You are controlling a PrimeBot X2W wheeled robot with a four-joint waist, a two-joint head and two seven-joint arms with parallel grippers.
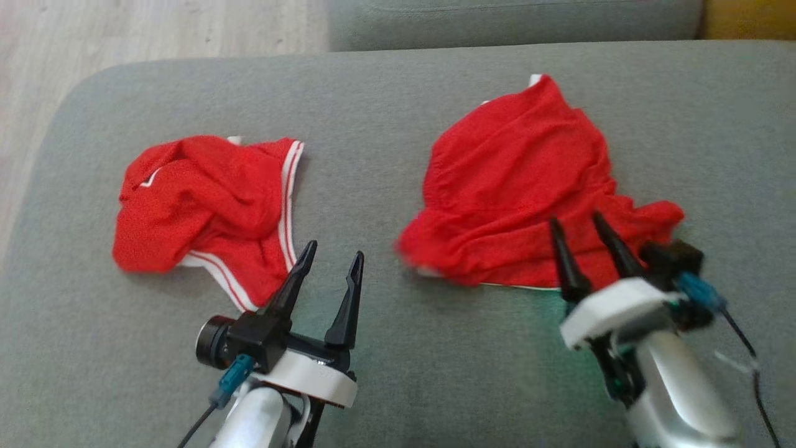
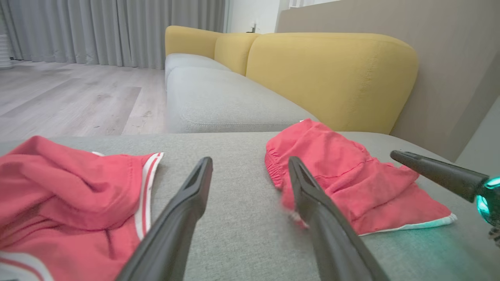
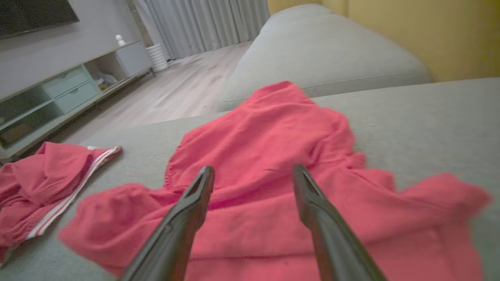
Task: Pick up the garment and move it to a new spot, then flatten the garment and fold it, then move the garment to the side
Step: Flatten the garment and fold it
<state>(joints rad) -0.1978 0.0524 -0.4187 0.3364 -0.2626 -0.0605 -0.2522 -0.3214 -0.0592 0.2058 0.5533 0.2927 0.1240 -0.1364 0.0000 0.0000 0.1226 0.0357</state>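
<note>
Red shorts (image 1: 522,180) lie rumpled and spread at three o'clock; white-striped red shorts (image 1: 205,205) lie bunched at nine o'clock.

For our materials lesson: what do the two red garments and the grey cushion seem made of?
Right garment: thin matte fabric, likely synthetic; soft wrinkles. Left garment: similar, dotted mesh look, white striped trim. Grey cushion: woven upholstery, matte, flecked weave.

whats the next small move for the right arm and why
Probably lower the right gripper onto the near hem of the plain red garment and close on it. Its jaws stand open and empty just above that edge, and the cloth lies rumpled in ridges rather than flat, so it likely needs a grip to be pulled out. The left gripper is open too, holding nothing.
</note>
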